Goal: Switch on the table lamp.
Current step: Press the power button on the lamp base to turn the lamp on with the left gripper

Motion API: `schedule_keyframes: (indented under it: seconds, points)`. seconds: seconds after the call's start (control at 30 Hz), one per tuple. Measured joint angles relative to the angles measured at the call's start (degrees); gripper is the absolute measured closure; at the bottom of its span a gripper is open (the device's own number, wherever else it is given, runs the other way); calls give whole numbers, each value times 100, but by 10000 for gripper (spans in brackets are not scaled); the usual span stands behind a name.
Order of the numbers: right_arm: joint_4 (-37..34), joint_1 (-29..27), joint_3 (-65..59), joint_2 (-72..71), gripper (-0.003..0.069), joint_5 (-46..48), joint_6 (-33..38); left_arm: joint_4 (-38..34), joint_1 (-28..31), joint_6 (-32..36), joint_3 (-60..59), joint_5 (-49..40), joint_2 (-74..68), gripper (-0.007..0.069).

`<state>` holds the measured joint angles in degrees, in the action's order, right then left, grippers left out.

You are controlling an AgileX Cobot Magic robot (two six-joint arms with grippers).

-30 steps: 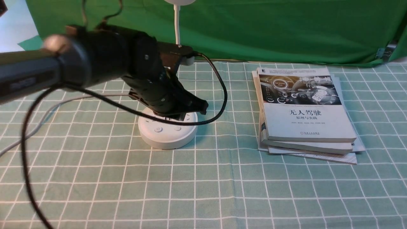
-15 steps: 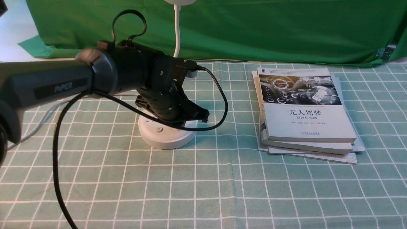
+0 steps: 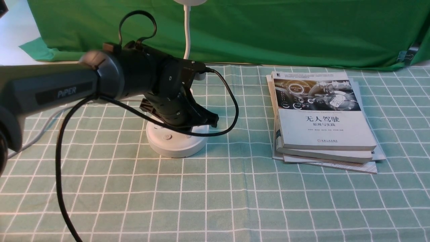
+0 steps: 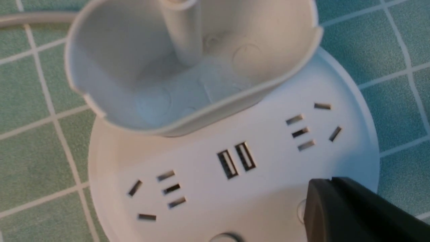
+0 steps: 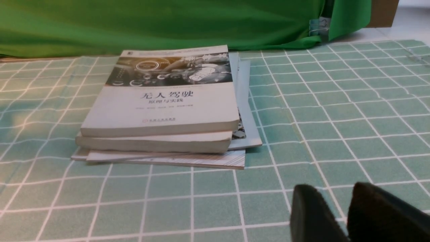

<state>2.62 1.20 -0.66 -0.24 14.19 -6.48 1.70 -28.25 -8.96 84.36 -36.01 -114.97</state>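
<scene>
Table covered with a green cloth, white grid lines, slight creases. Green fabric backdrop hangs along the far edge; a clip grips it near the right end. Pale surface visible beyond its left end. Light: warmer on the cloth's left.

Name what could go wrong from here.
The left gripper is over the edge of one button on the table lamp's base, so it may press off-centre or miss. If the power-marked button is the light switch, this may be the wrong one. The black cable looping in front of the gripper might snag as the arm moves.
</scene>
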Motion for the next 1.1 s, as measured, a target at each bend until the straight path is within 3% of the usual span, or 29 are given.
schedule_keyframes:
  seconds: [1.1]
  points:
    - [0,0,0,0,421,1,0,-99,0,-139,428,-767,-489,603]
